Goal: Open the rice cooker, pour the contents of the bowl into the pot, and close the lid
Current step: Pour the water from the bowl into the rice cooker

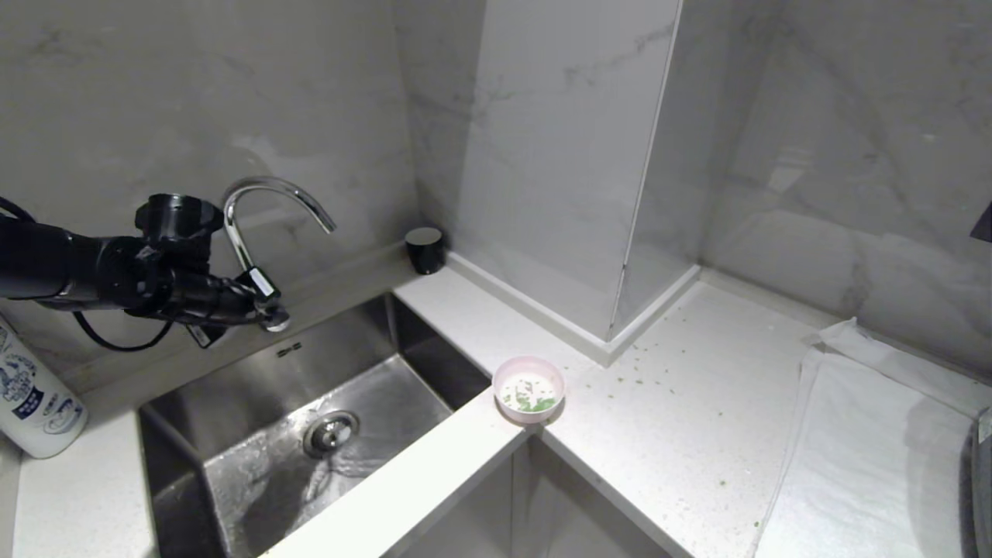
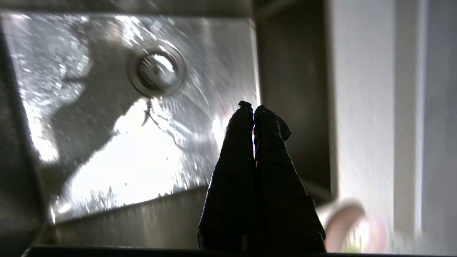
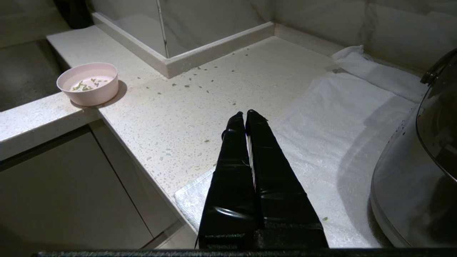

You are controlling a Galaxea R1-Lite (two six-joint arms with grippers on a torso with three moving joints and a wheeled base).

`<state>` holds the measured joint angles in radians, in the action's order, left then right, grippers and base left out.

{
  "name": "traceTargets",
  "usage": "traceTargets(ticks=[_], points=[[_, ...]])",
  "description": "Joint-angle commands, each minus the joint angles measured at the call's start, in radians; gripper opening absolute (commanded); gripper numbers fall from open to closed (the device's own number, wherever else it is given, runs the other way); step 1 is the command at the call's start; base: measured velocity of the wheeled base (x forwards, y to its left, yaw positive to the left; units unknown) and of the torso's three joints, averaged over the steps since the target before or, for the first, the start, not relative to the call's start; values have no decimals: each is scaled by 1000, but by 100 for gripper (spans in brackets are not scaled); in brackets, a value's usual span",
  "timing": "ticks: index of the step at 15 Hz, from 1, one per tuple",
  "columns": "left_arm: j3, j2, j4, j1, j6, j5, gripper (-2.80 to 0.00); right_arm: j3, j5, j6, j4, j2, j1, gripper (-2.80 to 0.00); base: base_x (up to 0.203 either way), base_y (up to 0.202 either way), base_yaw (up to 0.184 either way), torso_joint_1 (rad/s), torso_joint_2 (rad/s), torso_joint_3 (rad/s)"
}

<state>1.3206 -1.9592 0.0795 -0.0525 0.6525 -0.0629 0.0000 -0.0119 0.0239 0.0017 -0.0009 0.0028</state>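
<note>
Over the steel sink [image 1: 256,387], left gripper [image 1: 273,316] clenched, empty. Small pale pink bowl [image 1: 528,389] on counter corner holds a few green bits [image 1: 535,403]. Right gripper [image 3: 245,115] clenched, idle. Cooker partly seen at right; progress unclear.

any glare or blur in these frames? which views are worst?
Left wrist view: strong glare off the wet sink, motion smear on the pink bowl, left gripper a black silhouette. Head view: mostly even, some glints in the sink. Right wrist view: dim but sharp; the bowl casts a soft shadow.
</note>
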Motion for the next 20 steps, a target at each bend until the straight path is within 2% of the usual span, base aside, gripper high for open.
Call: traceTargets(ticks=[1,5,7,9,13,15,17,18,20], points=[[-207,242,-66,65,-33,-13,-280,2,0,1,0,1,0,-280,0,0,0,0,0,0],[-574,551,-305,177,-190,-42,-280,2,0,1,0,1,0,-280,0,0,0,0,0,0],[-686,691,-352,207,-272,-43,-280,2,0,1,0,1,0,-280,0,0,0,0,0,0],[-757,842,-367,214,-318,-29,-280,2,0,1,1,1,0,-280,0,0,0,0,0,0],[-870,1190,-362,214,-465,27,-280,2,0,1,0,1,0,-280,0,0,0,0,0,0],[-888,1342,-308,213,-521,67,-280,2,0,1,0,1,0,-280,0,0,0,0,0,0],[-893,1490,-243,205,-610,108,-280,2,0,1,0,1,0,-280,0,0,0,0,0,0],[-894,1560,-214,179,-649,122,-280,2,0,1,0,1,0,-280,0,0,0,0,0,0],[-897,1671,-173,71,-693,136,-280,2,0,1,0,1,0,-280,0,0,0,0,0,0]])
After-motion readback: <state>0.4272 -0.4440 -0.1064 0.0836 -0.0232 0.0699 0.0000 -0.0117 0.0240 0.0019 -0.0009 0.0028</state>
